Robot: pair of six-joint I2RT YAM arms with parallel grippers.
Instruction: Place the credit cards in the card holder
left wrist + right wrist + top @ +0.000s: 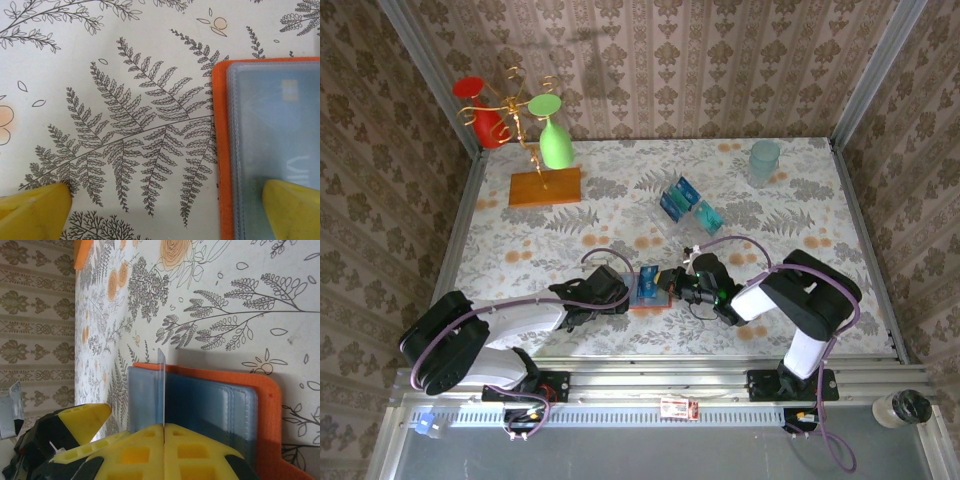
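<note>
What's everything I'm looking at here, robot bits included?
card holder: one, orange-red, grey-blue inside, near edge
credit cards: several, dark blue and teal, in the clear tray mid-table
card: one, seen edge-on, over the card holder
wooden slab: one, orange-brown, far left, bearing a gold stand
glasses: two, red and green, on that stand
cup: one, pale teal, far right
jar: one, clear, dark lid, near right corner
left tool: one, open, a yellow finger on the card holder
right tool: one, shut on the card

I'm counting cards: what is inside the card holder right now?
Through the clear sleeves of the card holder one bluish card shows; any beneath it are hidden. The right gripper pinches a second card on edge over the sleeves.
</note>
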